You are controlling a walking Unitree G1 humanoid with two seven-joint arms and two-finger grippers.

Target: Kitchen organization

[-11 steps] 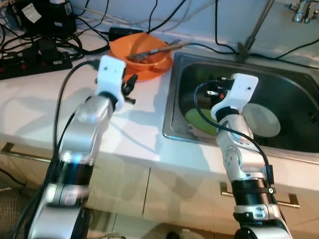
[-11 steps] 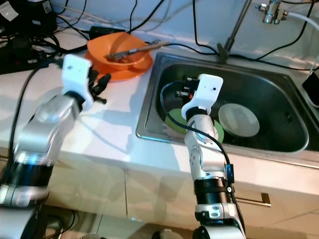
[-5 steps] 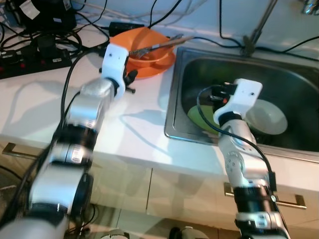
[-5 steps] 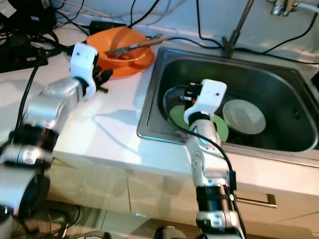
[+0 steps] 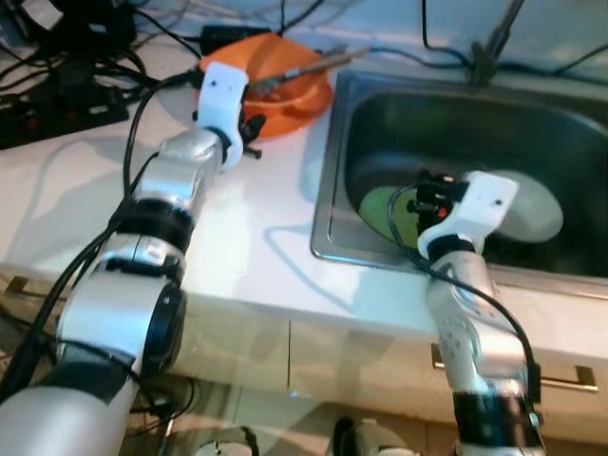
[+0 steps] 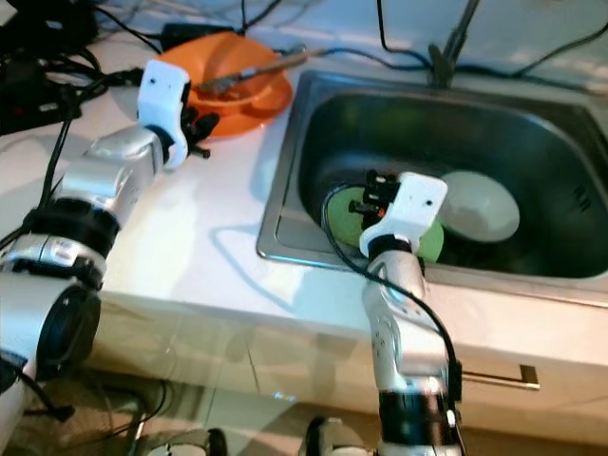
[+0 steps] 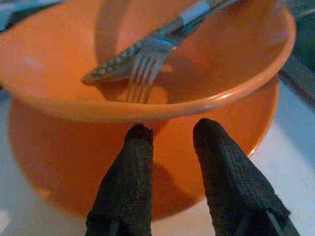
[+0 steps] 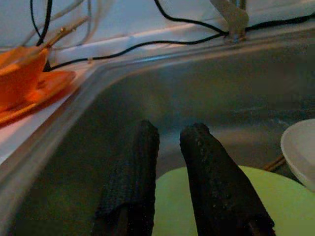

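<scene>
An orange bowl (image 5: 285,81) stands on an orange plate (image 7: 64,162) at the back of the white counter, beside the sink. A fork (image 7: 142,73) and a knife (image 7: 118,64) lie in the bowl. My left gripper (image 5: 252,133) reaches over the plate's near side. Its fingertips (image 7: 140,135) are just under the bowl's rim, slightly open, with nothing between them. My right gripper (image 6: 370,195) hovers in the steel sink (image 5: 418,104) over a green plate (image 8: 206,196). It is narrowly open and holds nothing. A white dish (image 6: 484,204) lies beside the green plate.
Black power strips and tangled cables (image 5: 66,95) crowd the counter's back left. The faucet stem (image 5: 484,66) rises behind the sink, with cables along the wall. Bare white counter (image 5: 247,228) lies between the orange plate and the front edge. Cabinet fronts with a handle (image 5: 560,380) are below.
My left arm has stretched forward, bringing its gripper further in toward the orange bowl. The view has shifted. My right gripper now sits lower in the sink, over the green plate.
</scene>
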